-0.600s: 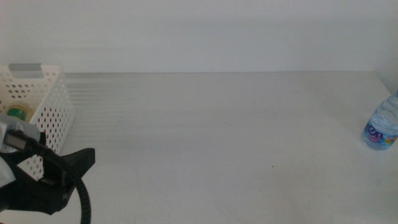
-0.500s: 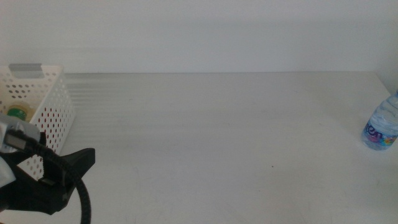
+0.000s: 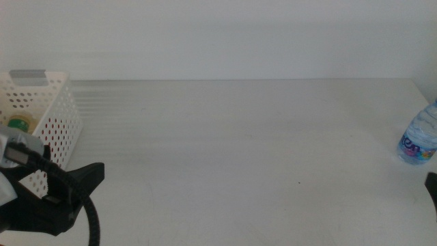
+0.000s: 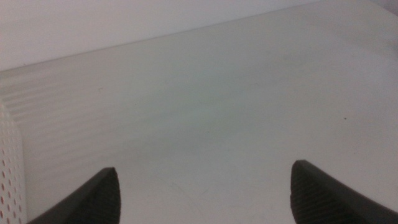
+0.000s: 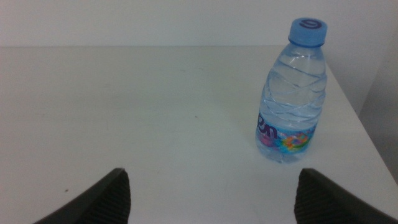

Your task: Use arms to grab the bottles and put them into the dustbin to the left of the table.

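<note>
Your right gripper (image 5: pixel 208 193) sits spread wide and empty at the table's (image 3: pixel 239 137) right edge, facing the upright water bottle (image 5: pixel 292 93) near that far right corner. Your left gripper (image 4: pixel 202 193) waits, parted too, beside the dustbin (image 3: pixel 51 113) at the left edge, bare tabletop between them.

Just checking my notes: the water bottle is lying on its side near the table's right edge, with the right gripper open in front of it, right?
Not quite. The bottle stands upright, blue cap on top, as the right wrist view shows. It is near the table's right edge, and the right gripper is open before it.
</note>
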{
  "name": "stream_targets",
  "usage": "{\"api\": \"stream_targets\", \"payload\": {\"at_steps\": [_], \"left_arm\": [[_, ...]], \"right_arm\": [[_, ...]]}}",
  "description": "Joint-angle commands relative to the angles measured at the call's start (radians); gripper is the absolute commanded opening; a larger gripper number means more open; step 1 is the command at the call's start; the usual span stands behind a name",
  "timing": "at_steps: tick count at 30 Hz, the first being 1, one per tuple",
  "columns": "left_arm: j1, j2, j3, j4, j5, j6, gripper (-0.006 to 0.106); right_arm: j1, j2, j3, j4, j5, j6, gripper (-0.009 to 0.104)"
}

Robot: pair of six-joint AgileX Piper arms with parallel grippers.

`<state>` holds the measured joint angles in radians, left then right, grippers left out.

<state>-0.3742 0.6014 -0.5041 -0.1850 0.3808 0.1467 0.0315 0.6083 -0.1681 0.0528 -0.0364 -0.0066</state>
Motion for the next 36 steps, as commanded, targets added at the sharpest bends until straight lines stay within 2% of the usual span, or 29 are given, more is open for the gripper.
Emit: {"api": "stream_targets", "payload": {"at_steps": [1, 15, 18, 24, 27, 36], "left_arm": [[-0.004, -0.004, -0.029, -0.005, -0.076, -0.016, 0.09], [-0.004, -0.004, -0.029, -0.005, -0.074, -0.016, 0.09], [-0.004, -0.004, -0.029, -0.005, -0.074, -0.016, 0.09], [-0.004, -0.004, -0.029, -0.005, -0.074, -0.016, 0.09], [-0.004, -0.004, -0.029, -0.005, -0.074, -0.016, 0.09], [-0.004, -0.004, -0.029, -0.005, -0.073, -0.016, 0.09]], "right_arm": [[-0.005, 0.083, -0.038, -0.014, -0.167, -0.007, 0.07], [-0.005, 0.489, -0.038, -0.006, -0.586, -0.008, 0.07], [-0.005, 0.566, -0.038, 0.029, -0.696, -0.01, 0.07], [-0.005, 0.729, -0.038, 0.189, -0.855, -0.103, 0.07], [-0.005, 0.792, -0.045, 0.245, -0.892, -0.15, 0.07], [-0.007, 0.882, -0.159, 0.285, -0.876, -0.264, 0.07]]}}
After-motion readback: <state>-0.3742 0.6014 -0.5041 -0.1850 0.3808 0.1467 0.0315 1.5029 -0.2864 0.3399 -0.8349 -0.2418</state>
